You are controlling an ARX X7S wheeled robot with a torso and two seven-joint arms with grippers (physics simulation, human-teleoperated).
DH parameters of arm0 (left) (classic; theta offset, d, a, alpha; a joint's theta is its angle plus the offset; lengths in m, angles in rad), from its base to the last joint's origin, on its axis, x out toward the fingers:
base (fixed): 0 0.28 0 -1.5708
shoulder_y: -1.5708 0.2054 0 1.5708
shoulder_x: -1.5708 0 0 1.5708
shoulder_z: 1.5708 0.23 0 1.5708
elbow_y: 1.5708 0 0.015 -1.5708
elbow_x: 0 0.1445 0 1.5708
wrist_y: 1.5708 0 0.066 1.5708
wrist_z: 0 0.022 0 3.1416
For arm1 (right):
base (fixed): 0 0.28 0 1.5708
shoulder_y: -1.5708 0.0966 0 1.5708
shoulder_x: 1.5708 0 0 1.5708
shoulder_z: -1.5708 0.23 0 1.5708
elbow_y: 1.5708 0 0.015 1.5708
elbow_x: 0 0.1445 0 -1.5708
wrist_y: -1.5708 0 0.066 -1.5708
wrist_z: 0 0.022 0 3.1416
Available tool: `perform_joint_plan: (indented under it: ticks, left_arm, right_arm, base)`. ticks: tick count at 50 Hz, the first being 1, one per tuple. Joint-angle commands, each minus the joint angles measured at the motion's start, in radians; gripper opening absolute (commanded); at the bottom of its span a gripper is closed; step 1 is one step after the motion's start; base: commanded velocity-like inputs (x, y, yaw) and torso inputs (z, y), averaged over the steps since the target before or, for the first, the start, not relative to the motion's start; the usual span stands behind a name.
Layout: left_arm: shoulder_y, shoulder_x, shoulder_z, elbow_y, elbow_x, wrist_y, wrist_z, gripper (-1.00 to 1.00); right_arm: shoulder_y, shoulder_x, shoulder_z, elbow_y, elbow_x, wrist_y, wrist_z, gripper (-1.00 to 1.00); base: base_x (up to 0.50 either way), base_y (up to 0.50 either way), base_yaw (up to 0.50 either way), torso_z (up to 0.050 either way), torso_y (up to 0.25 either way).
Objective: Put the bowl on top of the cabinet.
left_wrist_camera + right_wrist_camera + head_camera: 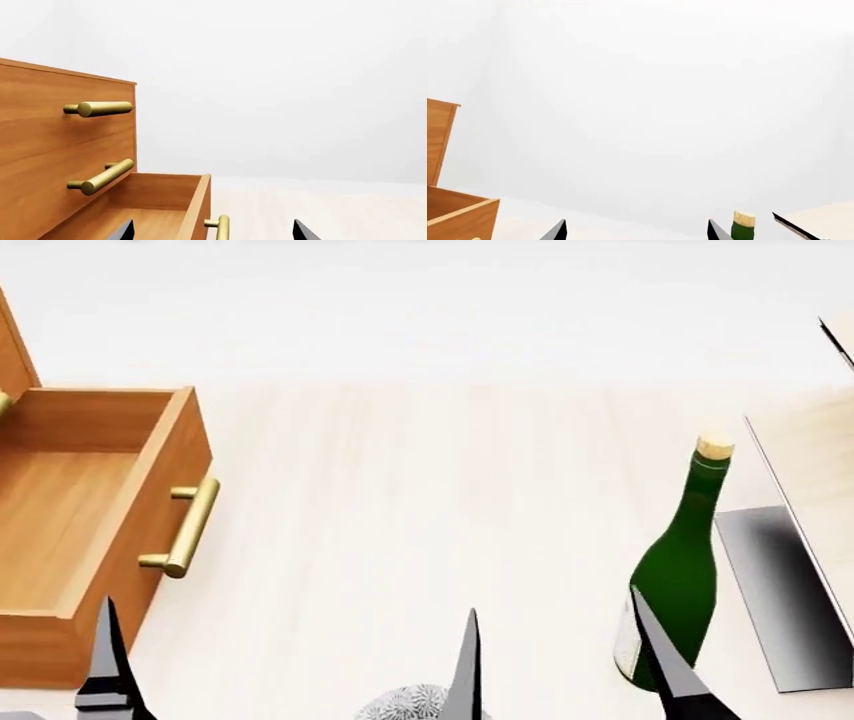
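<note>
Only the patterned rim of the bowl [407, 705] shows, at the bottom edge of the head view on the pale floor. The orange-brown cabinet [60, 130] stands to the left with its lowest drawer [80, 490] pulled out and empty. My left gripper [210, 232] is open, its tips short of that drawer, on its near side. My right gripper [637, 231] is open with nothing between its fingers [467, 665]. One of those fingers rises just right of the bowl. The cabinet's top edge [67, 72] is well above both grippers.
A green wine bottle [678, 570] stands upright on the floor at the right, just behind my right gripper's outer finger [663, 655]. Beyond it is a pale plywood rack with a dark base [787, 590]. Two closed drawers with brass bar handles [100, 108] sit above the open one.
</note>
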Motion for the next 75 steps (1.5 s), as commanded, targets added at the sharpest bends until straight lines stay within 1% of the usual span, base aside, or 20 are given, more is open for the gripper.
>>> perform_joint_plan:
  ticks: [1, 20, 23, 30, 31, 33, 34, 40, 46, 53, 57, 62, 66, 75]
  left_arm:
    - [-0.003, 0.008, -0.011, 0.014, 0.030, -0.014, 0.016, 1.00]
    - [0.000, -0.003, -0.002, 0.022, 0.023, -0.014, 0.008, 1.00]
    - [0.002, -0.006, 0.001, 0.022, 0.024, -0.010, 0.006, 1.00]
    - [-0.002, -0.019, 0.001, 0.054, 0.006, -0.029, 0.006, 1.00]
    - [-0.001, -0.026, 0.004, 0.064, -0.008, -0.015, 0.023, 1.00]
    - [-0.004, -0.034, 0.002, 0.087, -0.037, -0.046, 0.032, 1.00]
    - [-0.016, -0.041, 0.004, 0.107, -0.054, -0.093, 0.034, 1.00]
    - [-0.023, -0.056, 0.001, 0.149, -0.080, -0.129, 0.038, 1.00]
    - [-0.012, -0.050, 0.002, 0.131, -0.063, -0.086, 0.029, 1.00]
    - [-0.011, -0.052, 0.005, 0.121, -0.049, -0.068, 0.022, 1.00]
    - [-0.012, -0.053, 0.005, 0.119, -0.051, -0.069, 0.017, 1.00]
    - [-0.011, -0.055, 0.011, 0.118, -0.047, -0.068, 0.013, 1.00]
    - [-0.012, -0.056, 0.014, 0.118, -0.045, -0.067, 0.011, 1.00]
    - [-0.021, -0.059, 0.017, 0.113, -0.055, -0.086, 0.007, 1.00]
  right_arm:
    - [-0.010, 0.002, 0.030, -0.065, -0.019, 0.013, -0.028, 1.00]
    - [-0.032, 0.028, 0.021, -0.098, -0.011, -0.008, -0.038, 1.00]
    - [-0.029, 0.028, 0.022, -0.100, -0.005, 0.010, -0.038, 1.00]
    - [-0.025, 0.023, 0.040, -0.100, -0.010, 0.028, -0.016, 1.00]
    - [-0.024, 0.024, 0.041, -0.100, -0.009, 0.033, -0.015, 1.00]
    - [-0.023, 0.023, 0.045, -0.097, -0.003, 0.035, -0.013, 1.00]
    - [-0.023, 0.023, 0.049, -0.097, 0.003, 0.038, -0.012, 1.00]
    - [-0.017, 0.018, 0.062, -0.075, 0.032, 0.053, -0.008, 1.00]
    - [-0.012, 0.012, 0.061, -0.050, 0.052, 0.054, -0.010, 1.00]
    - [-0.011, 0.014, 0.047, -0.034, 0.042, 0.045, -0.011, 1.00]
    - [-0.018, 0.020, 0.037, -0.032, 0.017, 0.026, -0.006, 1.00]
    - [-0.020, 0.022, 0.049, -0.034, 0.038, 0.024, -0.005, 1.00]
    - [-0.020, 0.024, 0.039, -0.031, 0.020, 0.020, -0.002, 1.00]
    - [-0.020, 0.023, 0.042, -0.025, 0.030, 0.016, 0.004, 1.00]
  base:
    - [0.50, 0.00, 0.00, 0.000, 0.000]
    - [0.50, 0.00, 0.00, 0.000, 0.001]
    - [0.35, 0.00, 0.00, 0.000, 0.000]
    - [0.00, 0.00, 0.00, 0.000, 0.000]
    - [0.00, 0.00, 0.00, 0.000, 0.000]
    - [0.00, 0.00, 0.00, 0.000, 0.000]
    - [0.00, 0.00, 0.00, 0.000, 0.000]
    - [0.00, 0.00, 0.00, 0.000, 0.000]
    - [0.00, 0.00, 0.00, 0.000, 0.000]
    - [0.00, 0.00, 0.00, 0.000, 0.000]
    - [0.00, 0.00, 0.00, 0.000, 0.000]
    - [0.00, 0.47, 0.00, 0.000, 0.000]
    - [0.00, 0.37, 0.00, 0.000, 0.000]
    - [0.00, 0.02, 0.00, 0.000, 0.000]
